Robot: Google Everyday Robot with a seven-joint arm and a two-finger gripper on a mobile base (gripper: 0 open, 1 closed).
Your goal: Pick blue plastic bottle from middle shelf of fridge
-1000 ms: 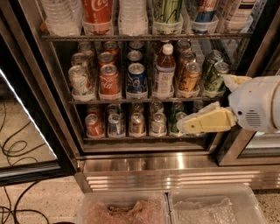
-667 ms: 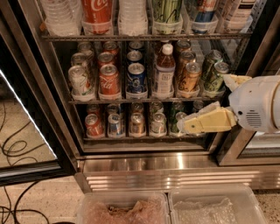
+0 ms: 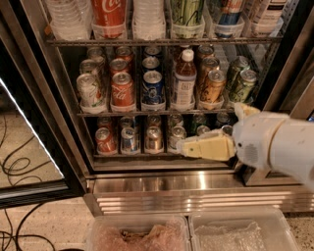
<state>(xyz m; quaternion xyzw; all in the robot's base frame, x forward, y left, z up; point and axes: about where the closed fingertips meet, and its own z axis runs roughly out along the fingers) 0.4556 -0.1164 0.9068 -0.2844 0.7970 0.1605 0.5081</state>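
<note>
The blue plastic bottle (image 3: 184, 81), with a white cap, dark drink and a pale label, stands upright among soda cans on the middle shelf (image 3: 122, 113) of the fridge (image 3: 196, 184), whose door is open. It is in the fourth lane from the left, between a blue can (image 3: 153, 88) and a bronze can (image 3: 213, 87). My gripper (image 3: 183, 147) is cream-coloured on a white arm that comes in from the right. It points left in front of the lower shelf's cans, below and slightly right of the bottle, and does not touch it.
The top rack holds large bottles and tall cans (image 3: 109, 12). The open glass door (image 3: 29, 147) stands at the left. The ribbed steel base runs below the shelves. Two clear plastic bins (image 3: 240, 235) sit on the floor in front. Cables (image 3: 14, 166) lie on the floor at left.
My gripper has moved left and a little downward in front of the lower shelf. The bottle and cans have not moved.
</note>
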